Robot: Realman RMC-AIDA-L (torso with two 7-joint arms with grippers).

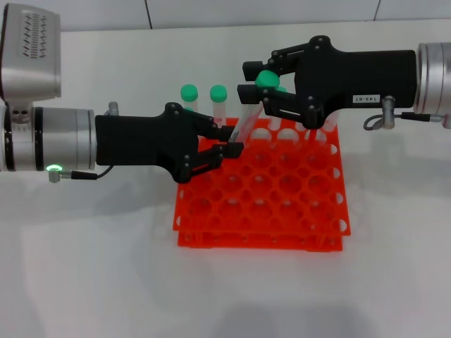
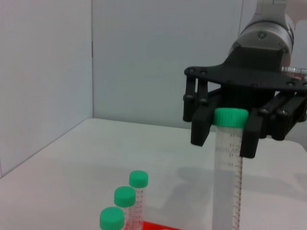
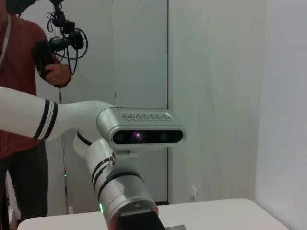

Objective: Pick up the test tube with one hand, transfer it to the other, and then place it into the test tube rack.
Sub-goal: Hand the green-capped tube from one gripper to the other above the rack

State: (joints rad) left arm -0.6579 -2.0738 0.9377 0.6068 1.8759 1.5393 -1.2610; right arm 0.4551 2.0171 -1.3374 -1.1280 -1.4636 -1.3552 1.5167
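Mid-handover over the test tube rack [image 1: 303, 211]: left gripper [image 1: 227, 148] clamps the test tube [image 1: 244, 127] low, right gripper [image 1: 252, 81] closing around its cap; release and racking remain.

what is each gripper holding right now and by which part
The slim clear test tube with the green screw cap is mid-handover: the left gripper holds its lower end, and the right gripper closes on it at the cap.

At least 5 green-capped tubes: 1 held test tube [image 1: 246, 121], 3 others [image 2: 125, 205] standing at the rack's 11 o'clock, at least 1 more in the rack behind the right gripper. 1 orange rack [image 1: 282, 211]. 2 grippers: left [image 1: 229, 144], right [image 1: 248, 79].
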